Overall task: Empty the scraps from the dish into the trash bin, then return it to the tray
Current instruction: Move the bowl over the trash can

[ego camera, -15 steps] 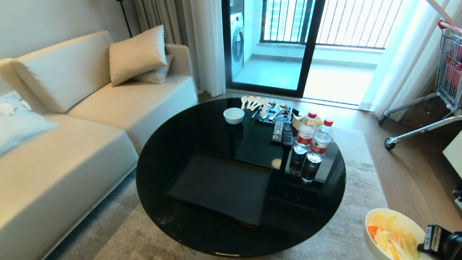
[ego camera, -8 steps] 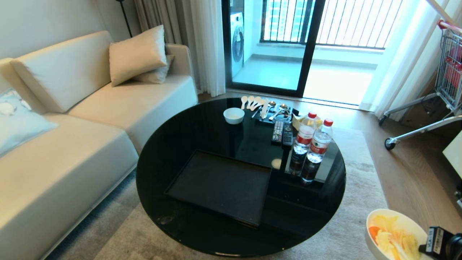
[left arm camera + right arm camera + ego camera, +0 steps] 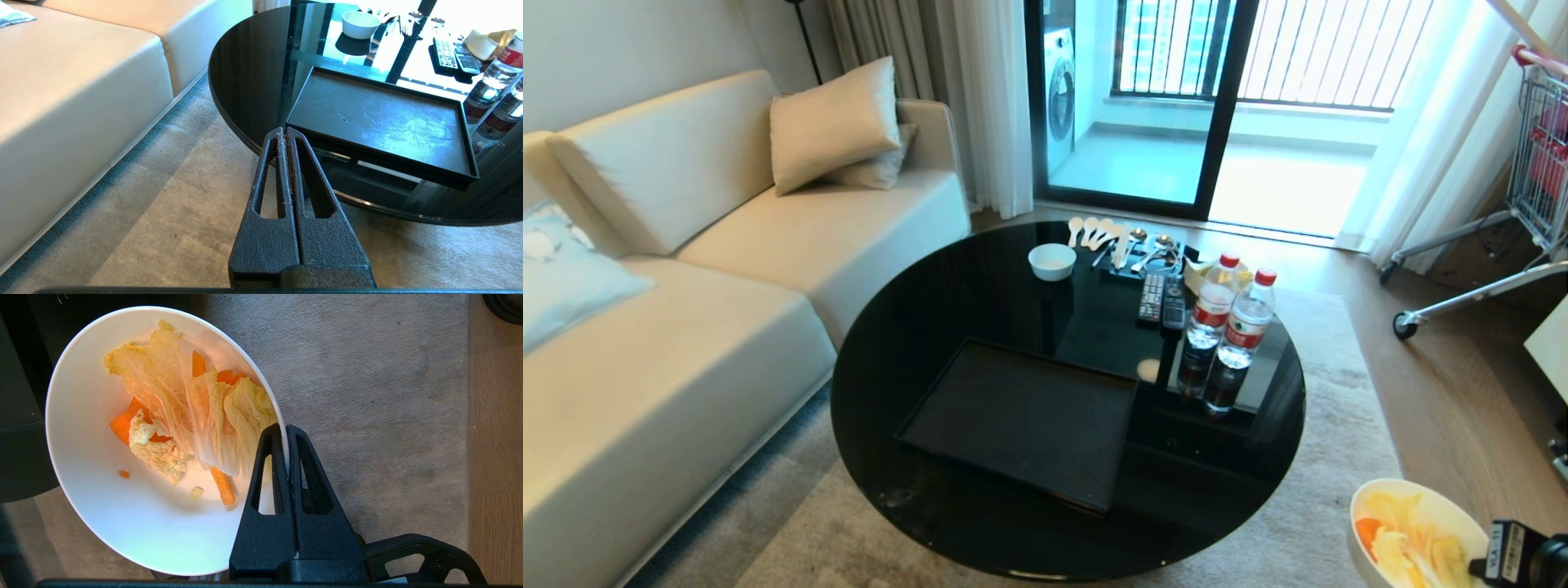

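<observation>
One arm working: we saw the right gripper (image 3: 287, 451) clamped on the dish (image 3: 122, 506) rim, scraps (image 3: 196, 412) inside.
Bin: we saw none; direction unknown.

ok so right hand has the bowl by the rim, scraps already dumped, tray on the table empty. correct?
Not quite: the scraps are not dumped. The right wrist view shows them lying in the bowl, which the right hand pinches by the rim. The tray on the table is empty, as you said.

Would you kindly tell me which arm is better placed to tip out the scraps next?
The right. Its gripper is shut on the dish's rim with the scraps inside; the left gripper hangs shut and empty beside the table.
</observation>
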You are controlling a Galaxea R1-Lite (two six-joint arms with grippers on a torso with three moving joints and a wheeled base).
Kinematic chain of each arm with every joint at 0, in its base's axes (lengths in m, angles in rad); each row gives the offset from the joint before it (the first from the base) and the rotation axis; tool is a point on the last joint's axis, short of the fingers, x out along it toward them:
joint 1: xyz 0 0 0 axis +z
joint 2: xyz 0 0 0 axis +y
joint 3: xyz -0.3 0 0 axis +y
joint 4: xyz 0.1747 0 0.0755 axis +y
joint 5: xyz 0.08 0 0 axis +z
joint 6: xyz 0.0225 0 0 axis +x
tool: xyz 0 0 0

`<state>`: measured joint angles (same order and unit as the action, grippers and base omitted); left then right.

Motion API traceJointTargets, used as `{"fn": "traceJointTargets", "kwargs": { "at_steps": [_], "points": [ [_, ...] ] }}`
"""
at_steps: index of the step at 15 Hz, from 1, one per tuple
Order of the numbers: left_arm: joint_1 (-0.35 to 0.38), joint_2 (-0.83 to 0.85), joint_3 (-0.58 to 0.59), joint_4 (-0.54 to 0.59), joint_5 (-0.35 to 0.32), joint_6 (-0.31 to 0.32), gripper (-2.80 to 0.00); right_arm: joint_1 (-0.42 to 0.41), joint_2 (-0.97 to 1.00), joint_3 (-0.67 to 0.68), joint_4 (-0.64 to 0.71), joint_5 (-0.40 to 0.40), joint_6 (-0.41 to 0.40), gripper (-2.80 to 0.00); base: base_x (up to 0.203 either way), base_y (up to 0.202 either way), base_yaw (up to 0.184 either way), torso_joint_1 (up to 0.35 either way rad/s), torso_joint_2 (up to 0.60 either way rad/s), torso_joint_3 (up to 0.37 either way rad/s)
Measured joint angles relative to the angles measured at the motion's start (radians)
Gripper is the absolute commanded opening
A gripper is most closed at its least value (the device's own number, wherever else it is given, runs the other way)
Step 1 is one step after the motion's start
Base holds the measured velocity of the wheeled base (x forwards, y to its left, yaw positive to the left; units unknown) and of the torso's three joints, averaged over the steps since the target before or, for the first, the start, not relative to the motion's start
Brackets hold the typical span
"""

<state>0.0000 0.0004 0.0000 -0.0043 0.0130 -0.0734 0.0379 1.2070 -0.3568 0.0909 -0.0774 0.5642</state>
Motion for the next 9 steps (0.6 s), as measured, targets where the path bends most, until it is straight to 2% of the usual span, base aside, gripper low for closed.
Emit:
{"fn": "traceJointTargets", "kwargs": {
  "at_steps": [4, 9],
  "points": [
    [0.0, 0.0, 0.0, 0.0, 0.0, -0.001, -2.8, 0.0, 0.0, 0.0, -0.001, 0.0, 0.0, -2.8, 0.0, 0.0, 0.0, 0.0, 0.0, 0.0],
    [0.0, 0.0, 0.0, 0.0, 0.0, -0.001, -2.8, 0.0, -0.004, 0.0, 0.0, 0.0, -0.001, -2.8, -0.177, 0.0, 0.0, 0.0, 0.0, 0.002]
  ]
}}
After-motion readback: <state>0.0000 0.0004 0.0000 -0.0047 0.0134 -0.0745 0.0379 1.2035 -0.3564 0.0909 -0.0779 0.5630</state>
